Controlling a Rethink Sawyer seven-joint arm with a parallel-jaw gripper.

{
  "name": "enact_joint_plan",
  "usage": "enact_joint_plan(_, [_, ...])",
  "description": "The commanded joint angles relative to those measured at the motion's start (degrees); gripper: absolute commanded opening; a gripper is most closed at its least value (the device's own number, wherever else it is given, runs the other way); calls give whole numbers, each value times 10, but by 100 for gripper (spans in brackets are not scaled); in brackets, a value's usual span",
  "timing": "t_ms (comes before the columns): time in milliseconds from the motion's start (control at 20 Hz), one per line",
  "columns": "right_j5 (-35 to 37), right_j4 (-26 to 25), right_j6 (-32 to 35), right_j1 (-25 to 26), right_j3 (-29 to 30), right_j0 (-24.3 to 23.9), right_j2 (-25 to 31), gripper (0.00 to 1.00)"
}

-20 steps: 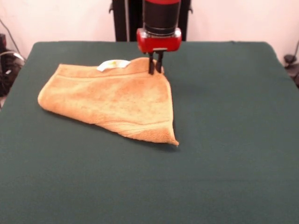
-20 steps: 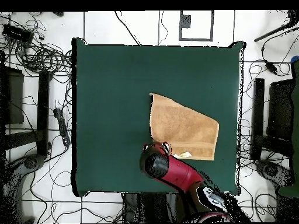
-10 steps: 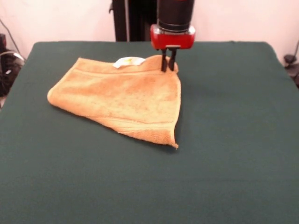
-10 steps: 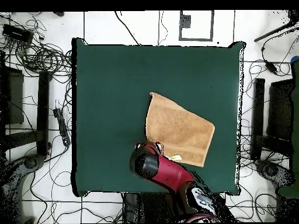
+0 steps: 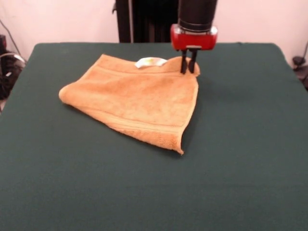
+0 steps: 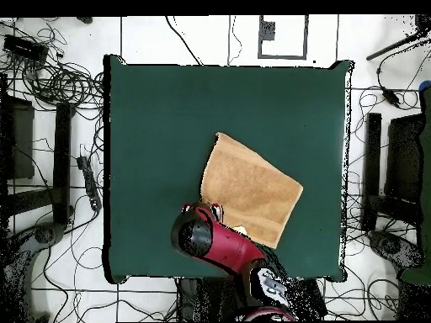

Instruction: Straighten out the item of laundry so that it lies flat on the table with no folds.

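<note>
Dragged rightward with the towel [image 5: 137, 98] – hand [image 5: 188, 70] pinching its far corner, white tag [image 5: 150, 62] beside.

My pincer [image 5: 188, 66] has black fingers under a red housing, my arm black above it; the towel [image 5: 134, 98] is orange-tan terry with a woven band, its tag [image 5: 150, 61] white; the worktop [image 5: 240, 144] is dark green.

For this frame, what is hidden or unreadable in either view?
- Overhead view: the arm covers the pincer and the towel corner beneath it.
- Front view: the pincer meets the towel's far corner; how much cloth it pinches is hidden.
- Front view: the white tag is too small to read.
</note>
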Motion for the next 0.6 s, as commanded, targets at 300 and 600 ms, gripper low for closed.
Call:
enact_joint_plan(300, [-7,57,196,73,-23,54,50,0])
enact_joint_plan(600, [17,88,209,80,-48,93,28,0])
